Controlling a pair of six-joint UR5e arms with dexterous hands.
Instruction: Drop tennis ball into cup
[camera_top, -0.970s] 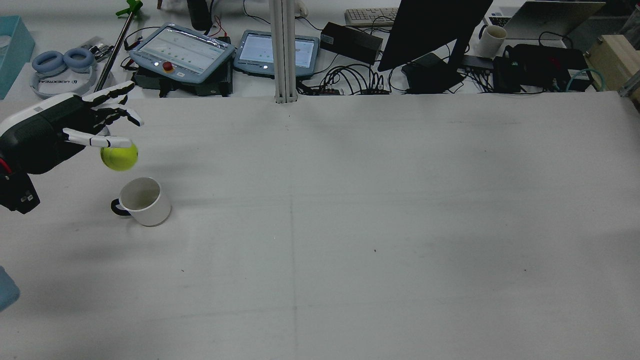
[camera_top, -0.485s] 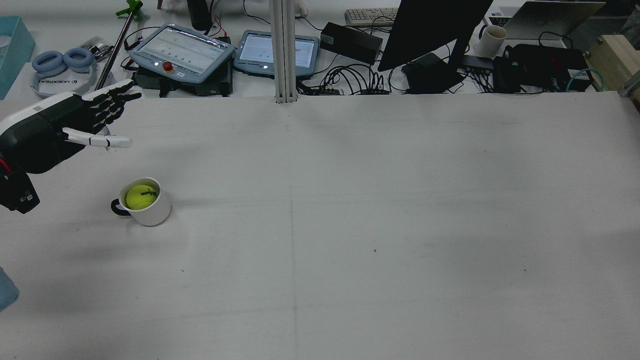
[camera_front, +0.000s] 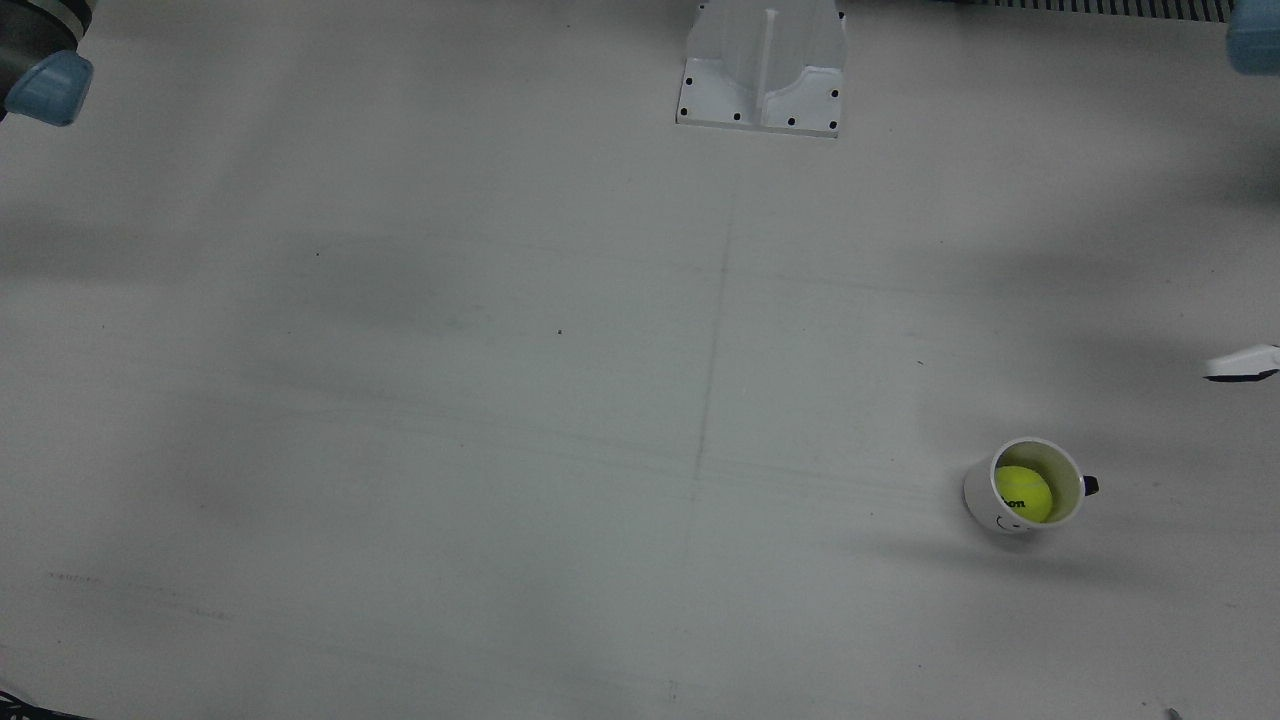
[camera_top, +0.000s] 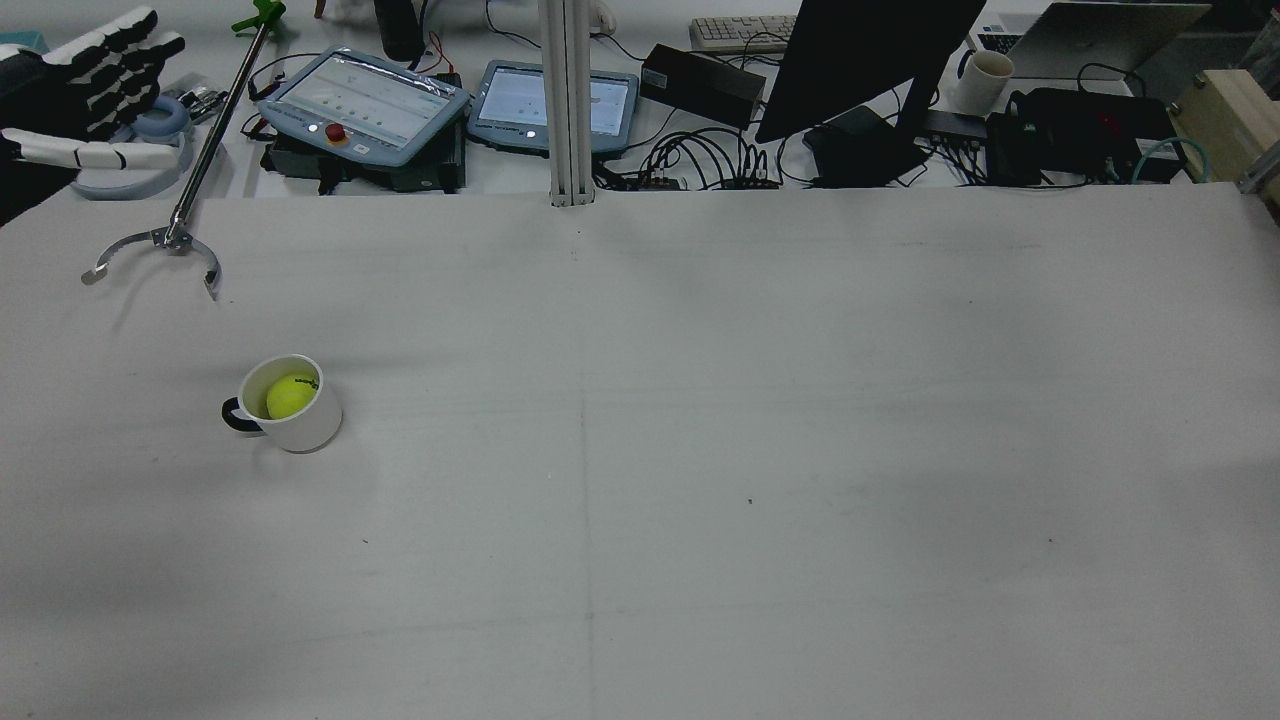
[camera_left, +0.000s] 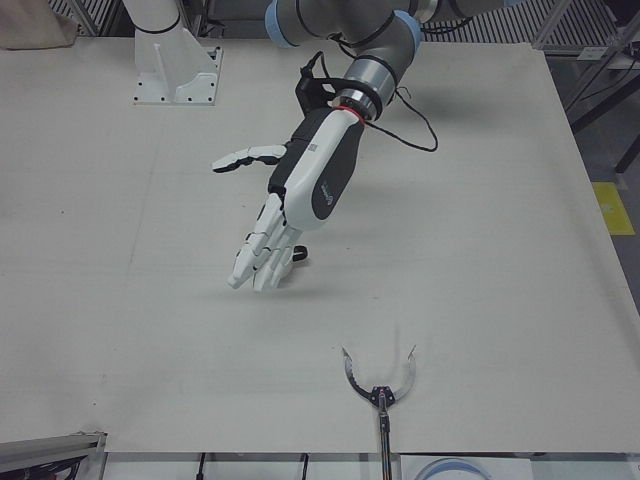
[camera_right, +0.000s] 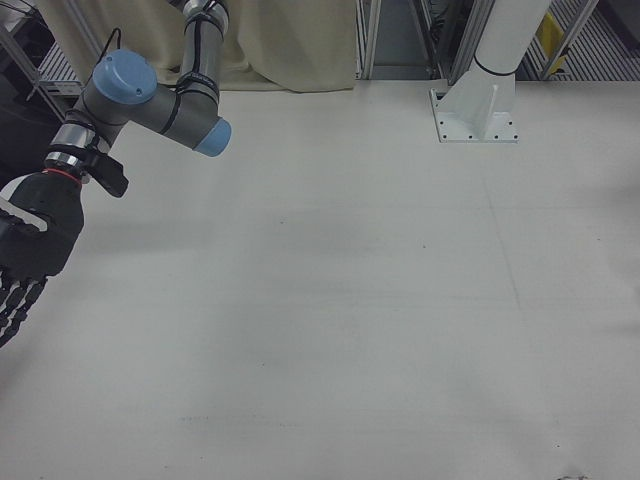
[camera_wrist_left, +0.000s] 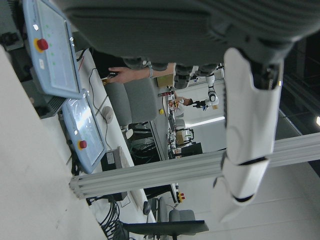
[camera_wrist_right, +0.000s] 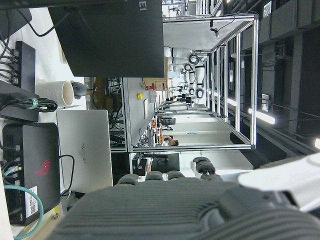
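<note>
A yellow-green tennis ball (camera_top: 291, 395) lies inside the white cup (camera_top: 310, 428) with a black handle, which stands upright on the table's left side in the rear view. From above, the ball (camera_front: 1022, 493) fills only part of the cup (camera_front: 978, 496). My left hand (camera_top: 90, 90) is open, fingers spread and holding nothing, high and well behind the cup. In the left-front view the left hand (camera_left: 310, 180) hangs over the table and covers the cup. My right hand (camera_right: 28, 250) is at the far edge of its half, fingers pointing roughly level, holding nothing.
A long reacher tool with a metal claw (camera_top: 150, 252) lies on the table behind the cup; the claw (camera_left: 380, 380) also shows near the front edge. Teach pendants (camera_top: 365, 105), cables and a monitor (camera_top: 870, 60) line the back. A post base (camera_front: 760, 70) stands mid-table.
The ball left my left hand and dropped into the cup. The hand then opened wide and pulled up and back to the left, uncovering the claw tool.
</note>
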